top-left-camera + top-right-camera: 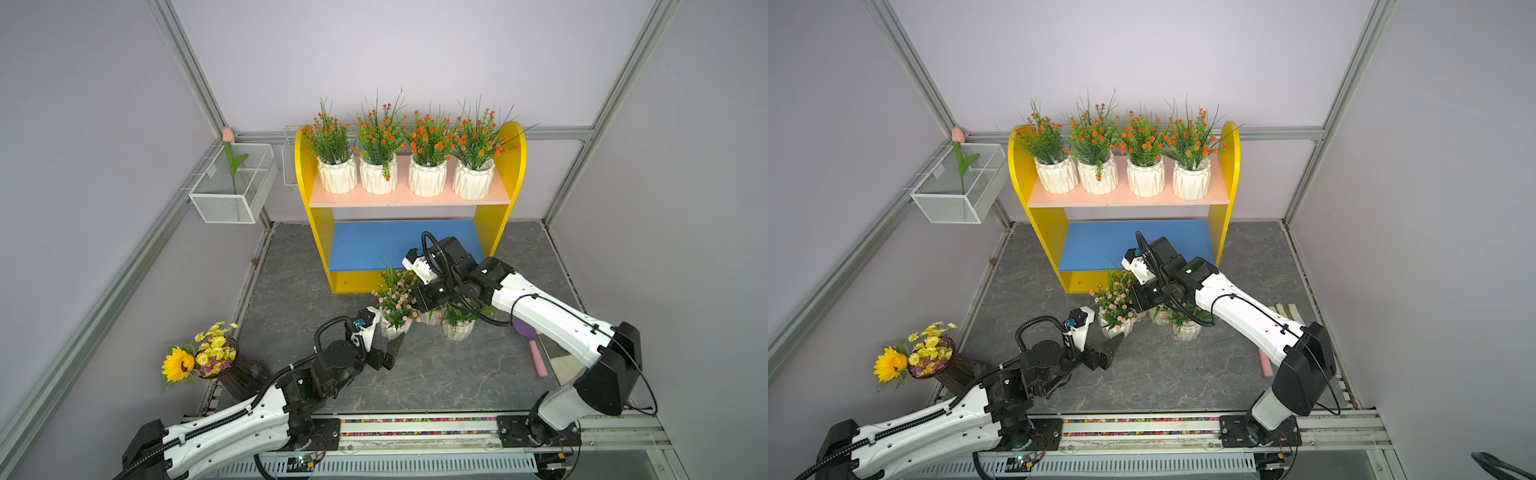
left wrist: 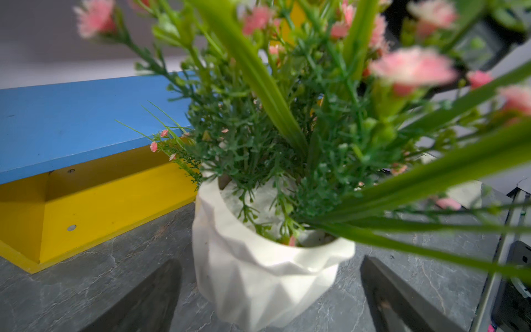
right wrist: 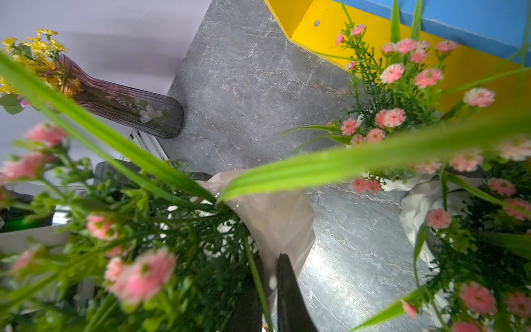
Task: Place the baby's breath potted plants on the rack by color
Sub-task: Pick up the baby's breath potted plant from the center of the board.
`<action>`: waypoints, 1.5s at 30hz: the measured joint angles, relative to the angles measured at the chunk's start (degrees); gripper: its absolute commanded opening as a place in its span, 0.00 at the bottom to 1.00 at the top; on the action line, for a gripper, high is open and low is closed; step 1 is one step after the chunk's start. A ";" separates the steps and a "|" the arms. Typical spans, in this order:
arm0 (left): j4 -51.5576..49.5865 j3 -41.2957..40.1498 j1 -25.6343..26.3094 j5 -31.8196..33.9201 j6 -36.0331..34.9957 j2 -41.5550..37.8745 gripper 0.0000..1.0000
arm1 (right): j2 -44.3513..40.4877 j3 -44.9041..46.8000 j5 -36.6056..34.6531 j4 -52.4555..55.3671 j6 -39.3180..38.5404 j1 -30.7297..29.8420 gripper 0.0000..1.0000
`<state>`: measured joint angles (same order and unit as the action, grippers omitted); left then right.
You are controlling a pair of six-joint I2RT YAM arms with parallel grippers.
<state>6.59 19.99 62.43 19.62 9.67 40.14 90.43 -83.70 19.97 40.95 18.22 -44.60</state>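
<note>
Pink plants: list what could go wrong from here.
The right gripper pinches one pot by its rim only; it may tilt or slip. The pink plants crowd together, sprigs overlapping; lifting one may tip a neighbour. The open left gripper reaches into the same cluster; the two could collide.

Orange-bloom potted plants [image 1: 337, 176] [image 1: 378, 178] [image 1: 427, 179] [image 1: 473, 180]: four, in white faceted pots. Pink-bloom potted plants [image 1: 392, 330] [image 1: 430, 318] [image 1: 458, 331]: three pots countable in a top view, cluster partly hidden by an arm. Rack [image 1: 322, 232]: one, two boards. Wire mesh baskets [image 1: 224, 208] [image 1: 289, 166]: two. Sunflower-and-daisy bouquet [image 1: 208, 353] in dark vase: one. Pink tulip stem [image 1: 232, 166]: one. Robot arms [image 1: 232, 432] [image 1: 552, 316]: two
</note>
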 measured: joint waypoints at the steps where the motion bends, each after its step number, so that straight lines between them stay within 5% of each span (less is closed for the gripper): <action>1: 0.42 -0.02 0.00 0.00 -0.44 0.15 1.00 | 0.00 -0.07 0.26 0.00 0.07 0.00 0.09; 45: 7.72 -0.15 0.26 4.87 -5.92 7.52 1.00 | -1.70 3.02 4.96 -5.16 4.50 0.00 0.09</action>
<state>14.31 19.84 62.70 24.49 3.75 47.66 88.73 -80.68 24.93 35.79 22.72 -44.60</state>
